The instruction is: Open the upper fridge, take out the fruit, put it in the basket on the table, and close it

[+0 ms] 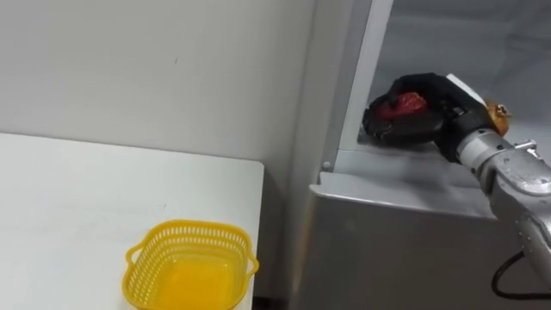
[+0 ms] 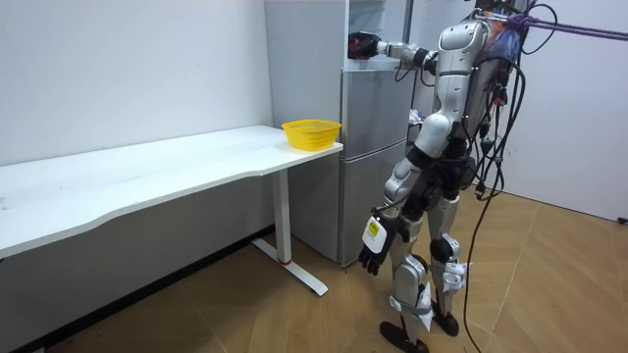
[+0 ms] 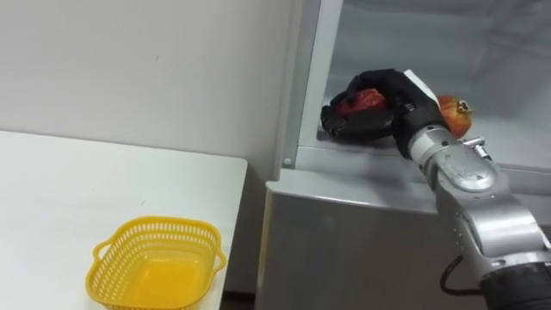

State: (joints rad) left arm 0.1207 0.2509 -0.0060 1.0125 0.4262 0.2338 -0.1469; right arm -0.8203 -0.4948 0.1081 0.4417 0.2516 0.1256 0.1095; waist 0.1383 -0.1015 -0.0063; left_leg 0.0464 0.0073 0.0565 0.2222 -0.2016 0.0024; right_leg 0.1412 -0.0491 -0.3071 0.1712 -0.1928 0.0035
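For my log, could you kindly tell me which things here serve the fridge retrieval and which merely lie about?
Job: red item held in the right hand; upper fridge compartment; yellow basket, probably the drop-off.
Lying about: white table; orange fruit behind the wrist, untouched.

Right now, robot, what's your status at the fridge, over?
Right hand shut on red fruit inside upper fridge. Left hand hangs idle at its side. Pomegranate sits beside the wrist; nothing in the way.
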